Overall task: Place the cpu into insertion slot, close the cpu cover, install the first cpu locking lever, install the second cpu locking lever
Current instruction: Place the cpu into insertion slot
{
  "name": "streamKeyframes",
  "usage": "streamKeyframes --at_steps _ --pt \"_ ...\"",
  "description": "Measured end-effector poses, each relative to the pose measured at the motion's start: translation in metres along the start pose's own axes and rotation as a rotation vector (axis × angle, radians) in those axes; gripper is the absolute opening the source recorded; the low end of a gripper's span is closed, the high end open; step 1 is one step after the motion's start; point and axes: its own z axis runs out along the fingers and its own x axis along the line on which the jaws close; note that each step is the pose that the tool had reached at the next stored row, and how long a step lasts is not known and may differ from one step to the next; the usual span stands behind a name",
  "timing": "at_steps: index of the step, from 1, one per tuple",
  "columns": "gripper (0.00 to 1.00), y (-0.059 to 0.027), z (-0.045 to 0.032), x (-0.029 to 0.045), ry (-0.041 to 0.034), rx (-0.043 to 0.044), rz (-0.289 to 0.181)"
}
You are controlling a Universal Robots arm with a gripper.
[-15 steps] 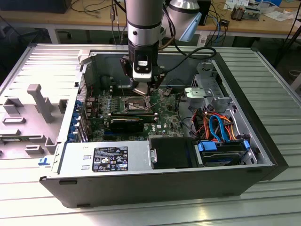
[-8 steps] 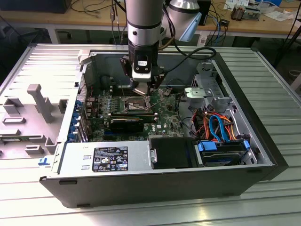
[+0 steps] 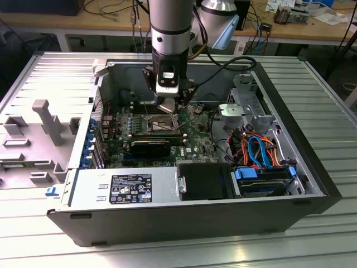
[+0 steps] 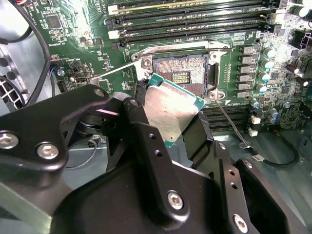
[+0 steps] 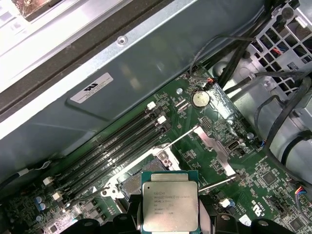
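My gripper (image 4: 170, 114) is shut on the cpu (image 4: 171, 108), a small square chip with a silvery top, held tilted between two black fingers (image 4: 142, 122). The chip hangs just above and a little to one side of the insertion slot (image 4: 183, 75), a dark square socket with a silver rim on the green motherboard (image 4: 73, 29). In the first wrist view the cpu (image 5: 169, 207) covers part of the slot (image 5: 130, 187), and the cpu cover (image 5: 213, 146) stands swung open beside it. Thin wire levers (image 4: 117, 69) stick out from the socket. In the exterior view the gripper (image 3: 169, 109) hovers over the board inside the open case.
Long memory slots (image 4: 195, 22) run beside the socket. A black ribbed block (image 3: 150, 146) lies towards the front. The power supply (image 3: 128, 190) and a drive with blue and orange cables (image 3: 262, 162) line the case front. Grey moulded fixtures (image 3: 44, 123) stand at the exterior view's left.
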Motion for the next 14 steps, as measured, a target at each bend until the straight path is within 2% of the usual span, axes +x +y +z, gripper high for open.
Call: streamKeyframes --at_steps 14 --pt "0.55 0.0000 0.0004 0.0000 -0.0013 -0.0003 0.017"
